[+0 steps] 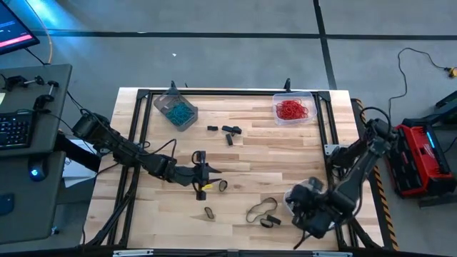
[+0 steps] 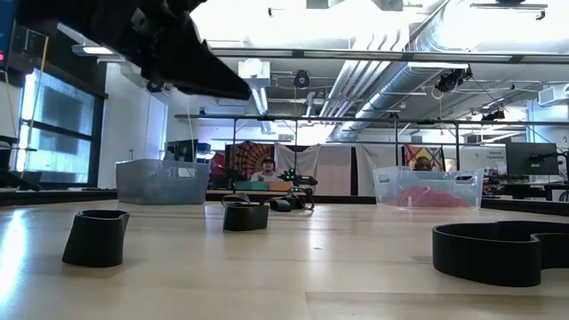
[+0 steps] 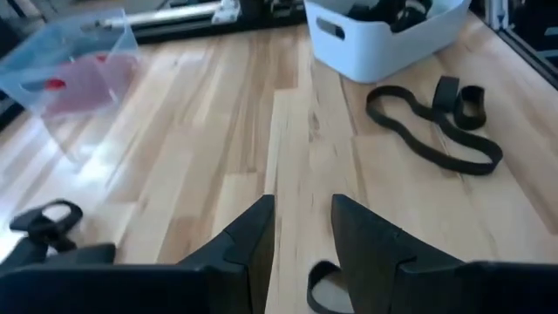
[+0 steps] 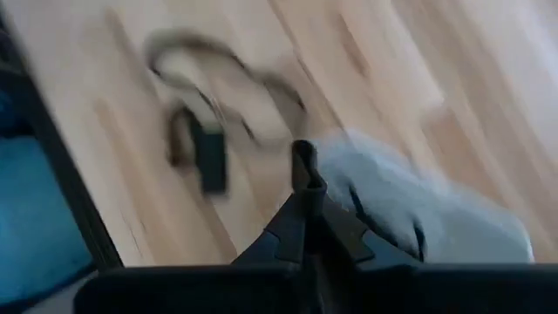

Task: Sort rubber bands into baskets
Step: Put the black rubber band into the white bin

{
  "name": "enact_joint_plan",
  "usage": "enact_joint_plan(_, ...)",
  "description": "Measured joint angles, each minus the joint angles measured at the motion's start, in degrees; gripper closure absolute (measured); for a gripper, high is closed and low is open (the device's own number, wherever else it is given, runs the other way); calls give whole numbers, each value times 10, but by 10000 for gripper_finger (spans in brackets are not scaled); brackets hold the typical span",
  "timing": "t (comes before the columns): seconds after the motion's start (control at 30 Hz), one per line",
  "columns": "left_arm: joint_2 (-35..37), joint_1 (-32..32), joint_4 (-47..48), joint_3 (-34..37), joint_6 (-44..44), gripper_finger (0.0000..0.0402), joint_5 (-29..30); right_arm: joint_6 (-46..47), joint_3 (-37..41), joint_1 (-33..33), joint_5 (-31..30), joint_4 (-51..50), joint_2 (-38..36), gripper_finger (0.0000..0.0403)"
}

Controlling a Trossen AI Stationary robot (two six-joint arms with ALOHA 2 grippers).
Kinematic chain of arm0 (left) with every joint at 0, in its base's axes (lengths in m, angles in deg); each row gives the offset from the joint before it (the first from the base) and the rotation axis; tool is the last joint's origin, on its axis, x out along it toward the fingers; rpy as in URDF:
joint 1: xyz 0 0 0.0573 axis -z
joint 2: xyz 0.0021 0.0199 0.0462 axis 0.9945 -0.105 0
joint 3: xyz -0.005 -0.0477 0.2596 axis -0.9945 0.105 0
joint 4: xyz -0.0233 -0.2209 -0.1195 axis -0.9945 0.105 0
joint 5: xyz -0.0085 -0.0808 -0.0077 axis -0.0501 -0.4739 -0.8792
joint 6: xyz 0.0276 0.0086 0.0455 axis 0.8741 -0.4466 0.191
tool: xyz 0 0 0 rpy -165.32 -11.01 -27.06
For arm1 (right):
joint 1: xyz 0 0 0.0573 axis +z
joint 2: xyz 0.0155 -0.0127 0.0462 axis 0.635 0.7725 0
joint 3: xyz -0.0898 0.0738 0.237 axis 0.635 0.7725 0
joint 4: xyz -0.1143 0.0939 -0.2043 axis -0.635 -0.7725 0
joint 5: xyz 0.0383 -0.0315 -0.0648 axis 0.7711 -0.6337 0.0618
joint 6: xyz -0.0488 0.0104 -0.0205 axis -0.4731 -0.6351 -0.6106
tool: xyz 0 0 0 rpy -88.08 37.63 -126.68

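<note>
My left gripper hovers open over the table's middle left, and a small black rubber band lies under one of its fingers. More black bands lie loose: a small loop, a long one, a folded one and several near the far side. My right gripper is shut above the whitish basket at the near right, which has black bands in it. The right wrist view is blurred and shows a small black band between its fingertips. Teal bands fill the grey basket. Red ones fill the clear basket. My left gripper stands with its fingers parted above the small black band, which lies flat on the wood. Whether a finger touches the band, I cannot tell.
A black metal frame runs around the wooden table top. The two far baskets stand in its far corners. Bare wood lies between the far bands and the near ones. A desk with a keyboard stands off the table's left.
</note>
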Motion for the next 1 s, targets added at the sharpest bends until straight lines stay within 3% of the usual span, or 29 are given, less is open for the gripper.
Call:
enact_joint_plan(0.23,0,-22,24,0,-41,293,-24,146,4,35,107,-85,0,402)
enact_joint_plan(0.43,0,-46,32,0,-48,298,-88,161,53,29,160,-72,0,402)
enact_joint_plan(0.57,0,-52,53,0,-50,296,-100,165,86,22,183,-53,0,392)
enact_joint_plan(0.8,0,-52,79,0,-59,279,-105,163,99,14,224,-45,0,296)
enact_joint_plan(1.0,0,-55,86,0,-82,250,-121,159,64,13,202,-55,0,214)
